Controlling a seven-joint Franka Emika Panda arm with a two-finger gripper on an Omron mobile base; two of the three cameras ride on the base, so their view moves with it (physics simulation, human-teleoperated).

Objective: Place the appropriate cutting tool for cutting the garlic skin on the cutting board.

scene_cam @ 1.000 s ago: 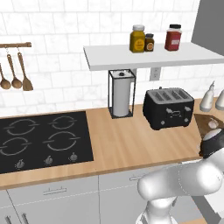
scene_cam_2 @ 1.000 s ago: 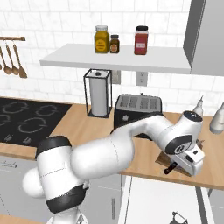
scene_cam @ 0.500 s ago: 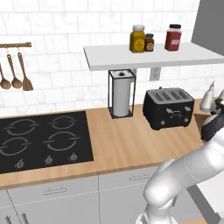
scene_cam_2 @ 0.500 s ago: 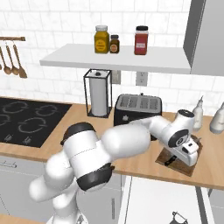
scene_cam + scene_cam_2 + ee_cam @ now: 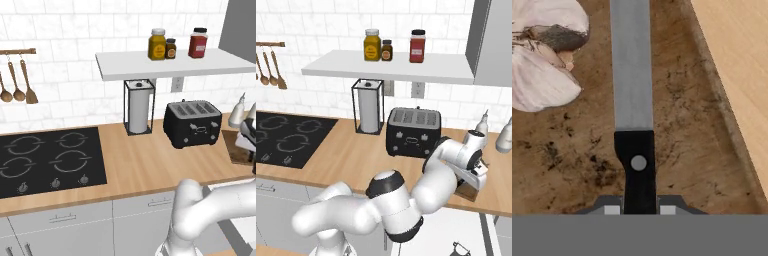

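Knife [image 5: 633,100] is now over the board [image 5: 677,100], in the hand view: its grey blade runs up the middle of the picture, and its black handle with one rivet goes down between the two fingertips. The gripper [image 5: 639,210] is closed tight on that handle, so the knife is still carried, not yet released. The garlic [image 5: 544,55] lies on the board just beside the blade, at the upper left of this view, and I see a narrow gap of board between them. The edge of the board runs down the right side, and the light tabletop [image 5: 737,55] is beyond it.

Compared with a second ago, the arm has swung further to the right side of the tabletop. In the right base view the gripper [image 5: 476,175] now hangs low over the board [image 5: 468,191], right of the toaster [image 5: 413,131]; before, it stood higher and more toward the front edge. The base has not moved, because the toaster and the paper roll [image 5: 369,111] keep their places.

I judge that the carrying part is almost done. Whether the blade already touches the wood, I cannot tell. What remains, I think, is to lower it fully and open the gripper, with care not to push the garlic.
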